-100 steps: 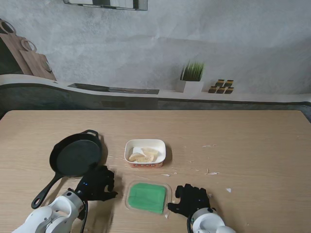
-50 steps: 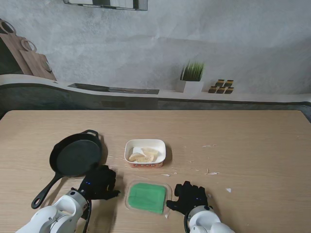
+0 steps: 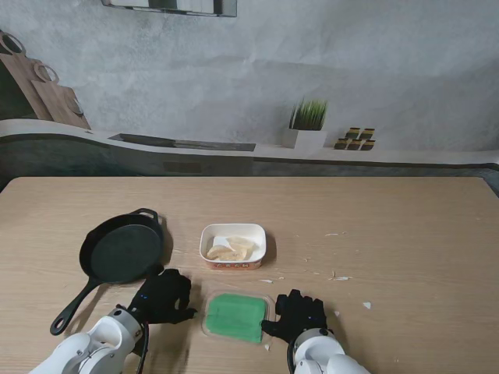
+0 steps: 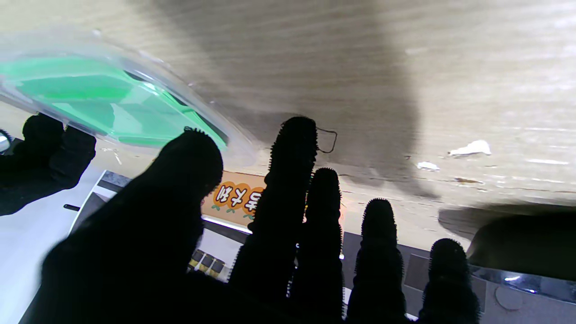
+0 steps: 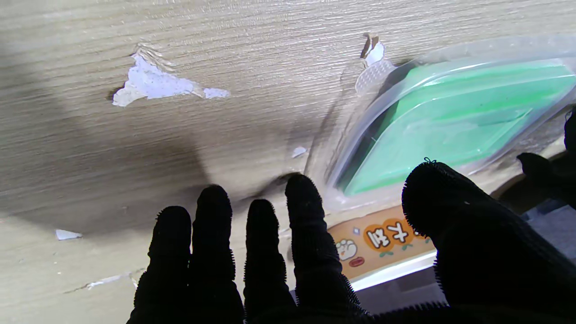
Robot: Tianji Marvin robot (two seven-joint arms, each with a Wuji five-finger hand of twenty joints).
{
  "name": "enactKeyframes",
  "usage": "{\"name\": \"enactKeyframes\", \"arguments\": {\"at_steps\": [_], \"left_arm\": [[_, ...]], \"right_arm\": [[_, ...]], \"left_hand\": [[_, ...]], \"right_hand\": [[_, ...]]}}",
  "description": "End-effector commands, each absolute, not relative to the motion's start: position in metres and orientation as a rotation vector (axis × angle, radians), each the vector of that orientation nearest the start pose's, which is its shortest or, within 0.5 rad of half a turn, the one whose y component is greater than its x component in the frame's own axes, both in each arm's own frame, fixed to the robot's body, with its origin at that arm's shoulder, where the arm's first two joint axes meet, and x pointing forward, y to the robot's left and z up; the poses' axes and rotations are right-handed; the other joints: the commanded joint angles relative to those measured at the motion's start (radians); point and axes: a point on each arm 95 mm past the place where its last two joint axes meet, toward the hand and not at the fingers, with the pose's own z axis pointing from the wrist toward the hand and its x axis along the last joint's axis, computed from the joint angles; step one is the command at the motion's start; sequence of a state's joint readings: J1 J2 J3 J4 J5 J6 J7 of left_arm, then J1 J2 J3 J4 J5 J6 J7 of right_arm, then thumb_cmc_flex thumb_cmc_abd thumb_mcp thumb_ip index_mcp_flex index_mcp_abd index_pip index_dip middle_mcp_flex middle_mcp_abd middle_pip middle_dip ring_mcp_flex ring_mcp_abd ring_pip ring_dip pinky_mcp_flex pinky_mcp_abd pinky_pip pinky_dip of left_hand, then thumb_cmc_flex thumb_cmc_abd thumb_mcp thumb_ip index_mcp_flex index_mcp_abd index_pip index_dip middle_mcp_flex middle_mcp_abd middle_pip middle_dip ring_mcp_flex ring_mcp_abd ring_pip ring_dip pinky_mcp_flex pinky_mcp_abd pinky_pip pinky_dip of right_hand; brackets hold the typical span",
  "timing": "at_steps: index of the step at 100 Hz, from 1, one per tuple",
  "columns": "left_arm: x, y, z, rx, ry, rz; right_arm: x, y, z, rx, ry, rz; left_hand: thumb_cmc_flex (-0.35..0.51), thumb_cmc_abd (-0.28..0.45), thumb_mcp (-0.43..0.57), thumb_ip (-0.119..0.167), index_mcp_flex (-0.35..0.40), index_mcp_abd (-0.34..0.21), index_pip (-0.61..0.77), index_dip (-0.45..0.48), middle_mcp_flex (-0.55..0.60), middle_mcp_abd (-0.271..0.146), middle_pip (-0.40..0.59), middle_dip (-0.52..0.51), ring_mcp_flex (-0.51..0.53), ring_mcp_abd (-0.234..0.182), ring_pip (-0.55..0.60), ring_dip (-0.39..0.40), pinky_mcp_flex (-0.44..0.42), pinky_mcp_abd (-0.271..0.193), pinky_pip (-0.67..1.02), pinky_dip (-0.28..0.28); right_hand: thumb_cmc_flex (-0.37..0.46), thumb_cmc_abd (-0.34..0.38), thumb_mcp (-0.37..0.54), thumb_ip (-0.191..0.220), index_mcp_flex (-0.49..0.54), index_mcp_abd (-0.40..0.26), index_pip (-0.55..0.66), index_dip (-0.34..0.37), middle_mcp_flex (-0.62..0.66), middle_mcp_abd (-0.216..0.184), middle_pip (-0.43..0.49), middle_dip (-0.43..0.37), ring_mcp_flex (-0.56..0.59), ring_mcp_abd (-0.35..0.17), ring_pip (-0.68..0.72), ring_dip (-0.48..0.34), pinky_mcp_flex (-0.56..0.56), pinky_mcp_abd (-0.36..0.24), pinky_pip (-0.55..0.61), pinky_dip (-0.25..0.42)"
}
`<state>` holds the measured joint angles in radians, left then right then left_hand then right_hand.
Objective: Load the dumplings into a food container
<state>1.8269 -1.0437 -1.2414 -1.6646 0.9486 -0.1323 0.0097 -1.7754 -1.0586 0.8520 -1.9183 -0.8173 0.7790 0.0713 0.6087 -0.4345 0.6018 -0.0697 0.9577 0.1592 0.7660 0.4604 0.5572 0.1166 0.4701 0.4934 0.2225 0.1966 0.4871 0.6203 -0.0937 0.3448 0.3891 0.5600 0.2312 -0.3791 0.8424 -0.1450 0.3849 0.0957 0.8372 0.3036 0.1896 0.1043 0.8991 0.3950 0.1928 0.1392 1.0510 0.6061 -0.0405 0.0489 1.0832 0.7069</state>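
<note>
Lying on the wooden table (image 3: 405, 226): black skillet (image 3: 121, 253) at left, white tray of dumplings (image 3: 232, 245) mid-table, green-bottomed clear container (image 3: 235, 316) nearer to me, white scraps (image 3: 340, 277) scattering rightward.

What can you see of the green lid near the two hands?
The lid lies flat on the table, nearest to me, in front of the white container of dumplings. It looks like clear plastic with a green centre, rectangular with rounded corners. The left hand and right hand flank it, fingers spread; neither visibly grips it.
</note>
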Motion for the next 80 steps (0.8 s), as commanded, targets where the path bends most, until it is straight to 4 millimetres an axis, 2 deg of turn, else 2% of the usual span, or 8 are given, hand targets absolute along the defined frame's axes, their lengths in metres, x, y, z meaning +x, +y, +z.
{"name": "enactKeyframes", "arguments": {"at_steps": [1,49,71,80], "left_arm": [[0.302,0.000,-0.403,-1.406,1.786,-1.454],[0.302,-0.008,-0.409,-1.522,1.803,-1.469],[0.302,-0.007,-0.408,-1.553,1.783,-1.477],[0.302,-0.007,-0.409,-1.562,1.787,-1.472]], "right_arm": [[0.252,0.095,-0.381,1.871,1.496,1.031],[0.255,0.105,-0.379,1.902,1.475,1.037],[0.257,0.108,-0.380,1.926,1.461,1.025],[0.258,0.112,-0.380,1.962,1.430,1.040]], "left_hand": [[0.008,-0.009,0.011,-0.008,0.000,-0.066,-0.185,-0.104,-0.024,-0.028,-0.003,-0.008,-0.038,-0.010,-0.010,-0.012,-0.021,-0.003,-0.037,0.019],[0.059,-0.025,0.008,-0.019,-0.025,-0.069,-0.207,-0.136,-0.046,-0.032,-0.012,-0.014,-0.050,-0.016,-0.020,-0.012,-0.019,-0.008,-0.095,0.044],[0.088,-0.044,0.020,-0.027,-0.027,-0.066,-0.207,-0.149,-0.049,-0.030,-0.012,-0.017,-0.053,-0.017,-0.023,-0.009,0.004,-0.007,-0.170,0.073],[0.105,-0.050,0.022,-0.031,-0.028,-0.074,-0.204,-0.153,-0.052,-0.034,-0.012,-0.017,-0.054,-0.018,-0.024,-0.009,0.004,-0.007,-0.175,0.083]], "right_hand": [[-0.014,0.018,0.001,0.033,0.033,0.025,-0.038,-0.017,-0.028,-0.028,-0.022,-0.008,-0.044,-0.036,-0.220,-0.128,-0.023,-0.042,-0.015,-0.009],[0.026,-0.004,0.053,0.034,0.075,0.022,-0.040,-0.017,-0.026,-0.050,-0.034,-0.013,-0.063,-0.055,-0.227,-0.134,-0.025,-0.054,-0.059,-0.011],[0.079,-0.022,0.086,0.038,0.089,0.028,-0.036,-0.014,-0.026,-0.050,-0.031,-0.011,-0.066,-0.059,-0.228,-0.135,-0.026,-0.056,-0.067,-0.009],[0.103,-0.028,0.105,0.033,0.100,0.026,-0.035,-0.011,-0.026,-0.056,-0.034,-0.012,-0.072,-0.066,-0.235,-0.139,-0.031,-0.061,-0.125,-0.022]]}}
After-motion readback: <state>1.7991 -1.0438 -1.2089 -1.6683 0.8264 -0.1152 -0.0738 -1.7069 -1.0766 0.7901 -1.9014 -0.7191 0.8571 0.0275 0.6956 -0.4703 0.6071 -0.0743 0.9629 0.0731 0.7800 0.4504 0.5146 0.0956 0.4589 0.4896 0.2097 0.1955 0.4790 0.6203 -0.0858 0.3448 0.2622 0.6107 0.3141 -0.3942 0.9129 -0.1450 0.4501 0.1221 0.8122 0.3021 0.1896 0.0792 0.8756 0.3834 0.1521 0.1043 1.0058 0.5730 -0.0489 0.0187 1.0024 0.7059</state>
